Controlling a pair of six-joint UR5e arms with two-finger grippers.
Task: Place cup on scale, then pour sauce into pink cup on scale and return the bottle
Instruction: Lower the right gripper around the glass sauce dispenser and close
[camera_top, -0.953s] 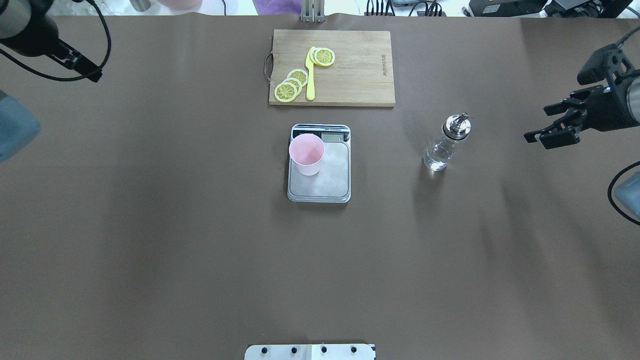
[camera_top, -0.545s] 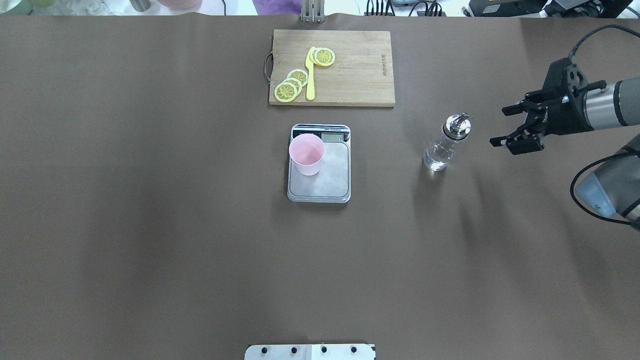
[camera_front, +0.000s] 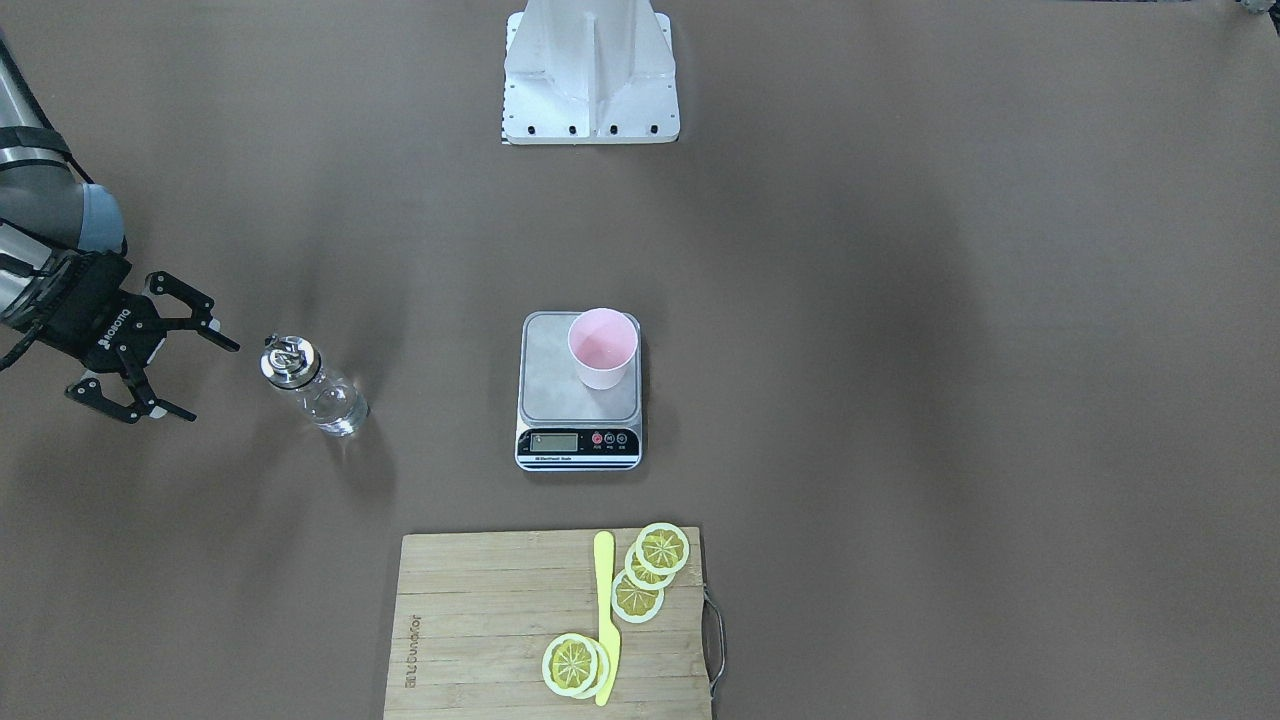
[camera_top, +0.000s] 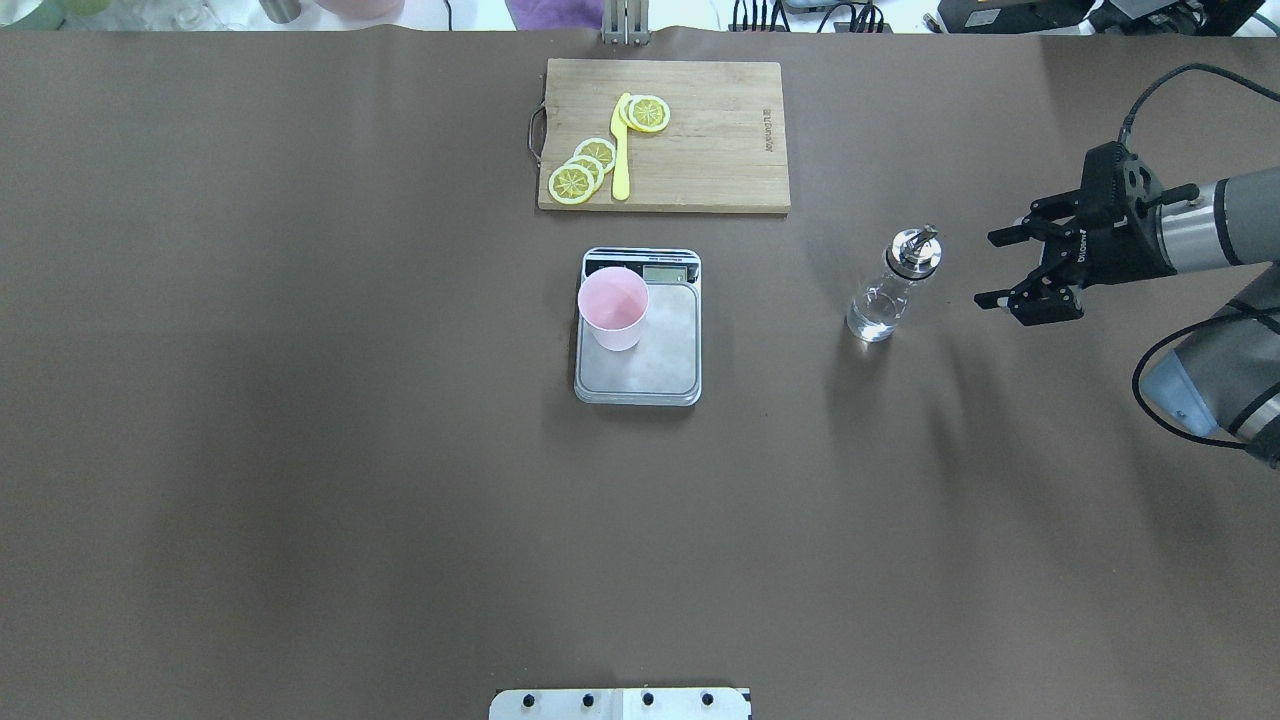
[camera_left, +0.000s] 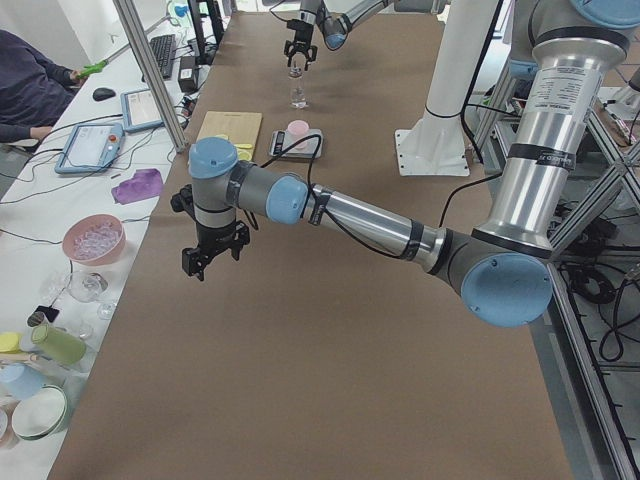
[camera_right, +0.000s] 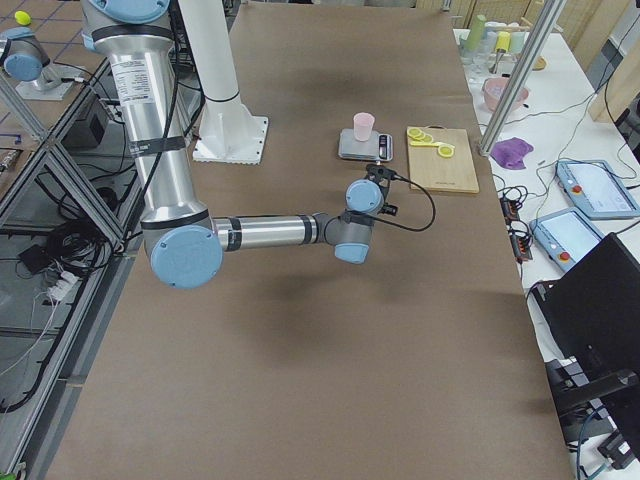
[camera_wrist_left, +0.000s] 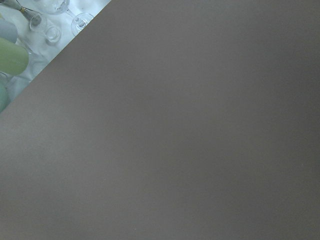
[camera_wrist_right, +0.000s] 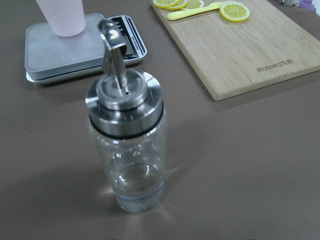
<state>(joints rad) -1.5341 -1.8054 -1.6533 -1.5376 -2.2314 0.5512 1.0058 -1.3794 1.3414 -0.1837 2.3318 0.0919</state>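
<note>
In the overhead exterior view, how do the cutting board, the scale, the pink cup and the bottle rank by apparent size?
1. cutting board, clearly largest.
2. scale.
3. pink cup and bottle: about alike. The bottle looks longer, the cup wider, so I do not rank them.

Just ahead of right claw (camera_top: 986, 270), bottle (camera_wrist_right: 127, 160): clear glossy glass; cap (camera_wrist_right: 124, 102) shiny chrome. Farther off, scale (camera_top: 650, 350): dull brushed steel top, black plastic front; cup (camera_top: 613, 305) matt pink plastic; board (camera_top: 700, 130) pale grained wood; table (camera_top: 300, 450) matt brown, smooth.
</note>
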